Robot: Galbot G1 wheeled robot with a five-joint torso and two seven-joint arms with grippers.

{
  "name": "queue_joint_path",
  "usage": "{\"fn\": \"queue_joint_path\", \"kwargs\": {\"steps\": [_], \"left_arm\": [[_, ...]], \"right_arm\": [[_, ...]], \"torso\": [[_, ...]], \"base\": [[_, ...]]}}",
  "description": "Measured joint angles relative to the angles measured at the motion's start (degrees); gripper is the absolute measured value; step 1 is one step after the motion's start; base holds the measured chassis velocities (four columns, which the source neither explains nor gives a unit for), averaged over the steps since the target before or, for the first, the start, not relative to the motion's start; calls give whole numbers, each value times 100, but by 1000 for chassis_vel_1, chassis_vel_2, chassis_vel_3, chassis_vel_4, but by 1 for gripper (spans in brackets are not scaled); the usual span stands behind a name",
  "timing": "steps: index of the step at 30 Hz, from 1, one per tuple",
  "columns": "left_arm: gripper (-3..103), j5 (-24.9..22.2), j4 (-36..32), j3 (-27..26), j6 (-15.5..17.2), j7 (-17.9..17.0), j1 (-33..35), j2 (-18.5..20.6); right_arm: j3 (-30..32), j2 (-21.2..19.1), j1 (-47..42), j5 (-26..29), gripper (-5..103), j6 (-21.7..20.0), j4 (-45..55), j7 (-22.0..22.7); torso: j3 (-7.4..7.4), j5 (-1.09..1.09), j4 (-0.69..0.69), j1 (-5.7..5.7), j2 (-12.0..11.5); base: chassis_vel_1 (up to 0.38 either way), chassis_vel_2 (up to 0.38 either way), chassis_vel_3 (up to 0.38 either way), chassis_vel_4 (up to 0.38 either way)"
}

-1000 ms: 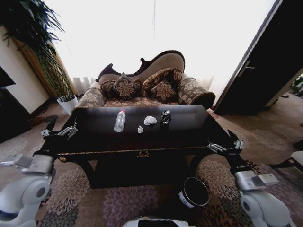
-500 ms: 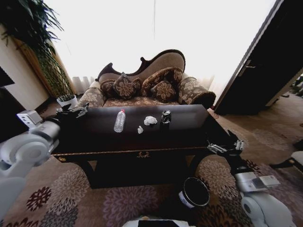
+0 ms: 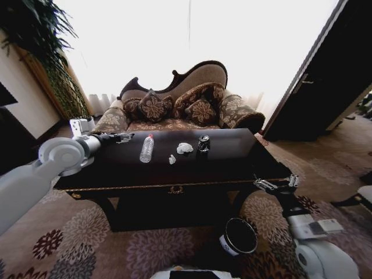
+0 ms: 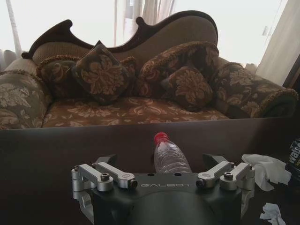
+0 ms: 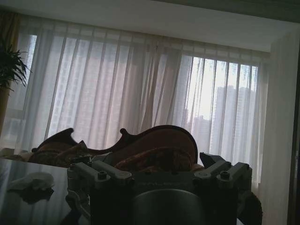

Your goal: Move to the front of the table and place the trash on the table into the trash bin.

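The large dark glossy wooden surface (image 3: 232,160) with gold edge trim carries the litter in a short row near its far edge, around the middle: a dark drink can (image 3: 203,143), a crumpled white tissue wad (image 3: 184,147) just beside it, and a smaller white paper scrap (image 3: 172,158) a little nearer the front. A clear plastic water bottle with a red cap (image 3: 147,148) lies beside the scrap, toward the left edge. The small round black bin with a shiny rim (image 3: 238,237) stands on the carpet below the front edge, toward the right corner.

The left end effector (image 3: 123,138) hovers over the far left part of the surface, its fingers (image 4: 107,174) spread wide, aimed across the surface toward the sofa with the bottle straight ahead and the tissue off to the right. The right end effector (image 3: 273,185) hangs low off the front right corner, fingers apart.

To do this reach well, I judge the left arm should reach for the bottle without knocking it, since a nudge could roll it into the scraps. It should close around the bottle, because smooth plastic slips out of a shallow grip. The bin is on the right, so the carry crosses the surface; lift clear of the can first.
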Motion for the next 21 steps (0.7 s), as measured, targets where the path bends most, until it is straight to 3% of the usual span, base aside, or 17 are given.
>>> {"fn": "queue_joint_path", "kwargs": {"steps": [13,21], "left_arm": [[100,-153,357,555,52,-273,-324,-818],[100,171,684,736,123,-334,-141,-1180]], "right_arm": [[-132,167,19,-191,100,9,-78,-42],[-104,158,31,-197,100,15,-167,-56]], "torso": [[0,2,-1,0,0],[-1,0,0,-1,0]], "base": [[0,0,0,0],[0,0,0,0]]}}
